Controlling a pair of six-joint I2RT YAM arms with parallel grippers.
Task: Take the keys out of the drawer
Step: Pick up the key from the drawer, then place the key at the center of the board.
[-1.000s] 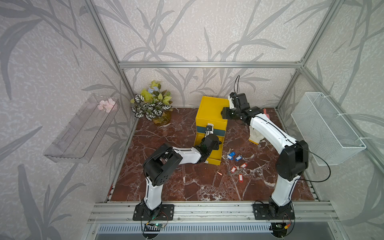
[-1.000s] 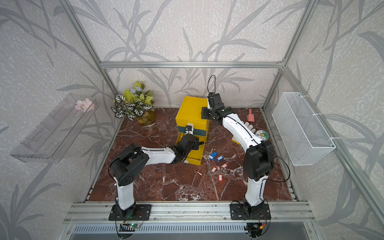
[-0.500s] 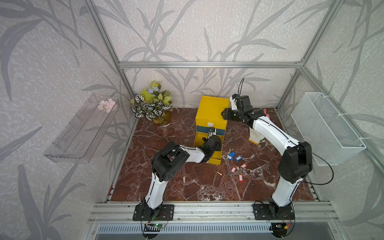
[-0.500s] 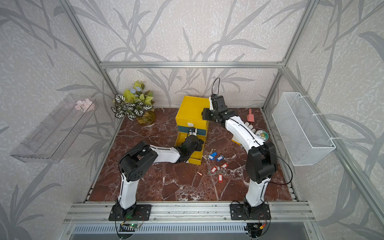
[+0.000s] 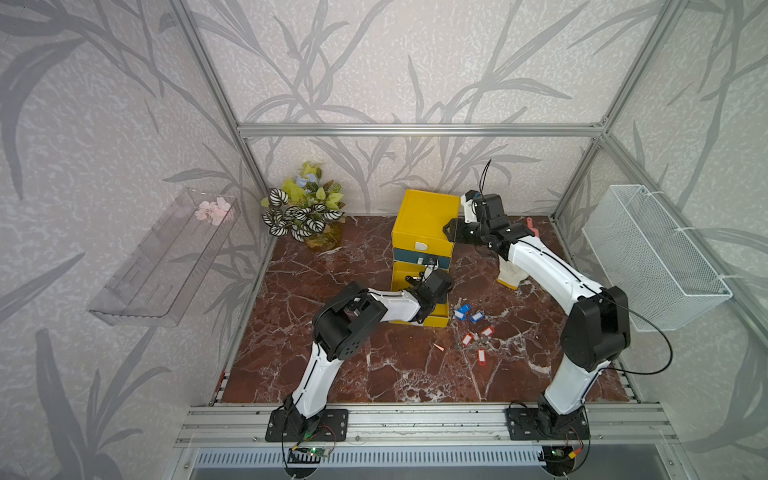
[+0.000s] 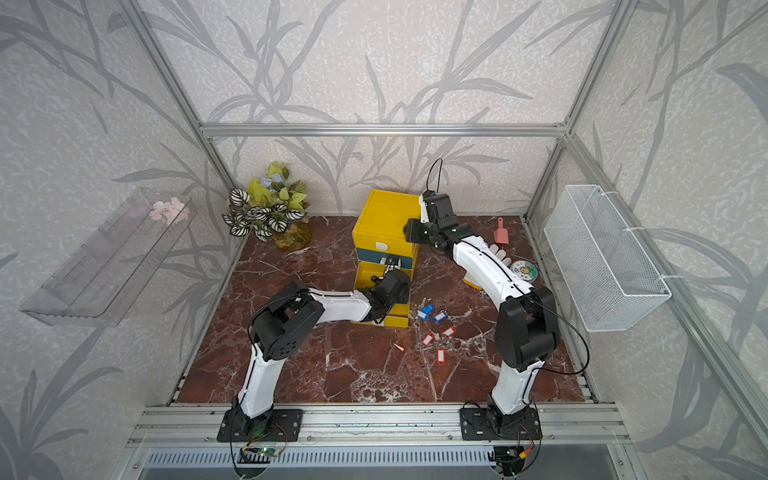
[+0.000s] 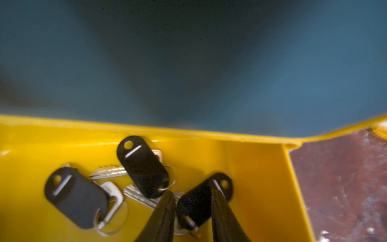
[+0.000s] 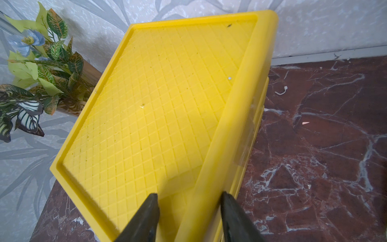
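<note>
While the right gripper [image 8: 189,197] stands wide astride the top rim of the yellow cabinet [image 8: 157,100], the left gripper [image 7: 191,191] reaches into the open bottom drawer [image 7: 261,167]. Its jaws are narrow around one black-tagged key [image 7: 194,209], though I cannot tell whether they pinch it. Two other black-tagged keys [image 7: 144,167] lie beside it, and blue-tagged keys [image 5: 462,311] and red-tagged keys [image 5: 467,339] lie on the floor [image 5: 374,365].

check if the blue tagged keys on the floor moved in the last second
No. The blue-tagged keys lie in the same spot as in the earlier top views, just beside the front corner of the open yellow drawer.
</note>
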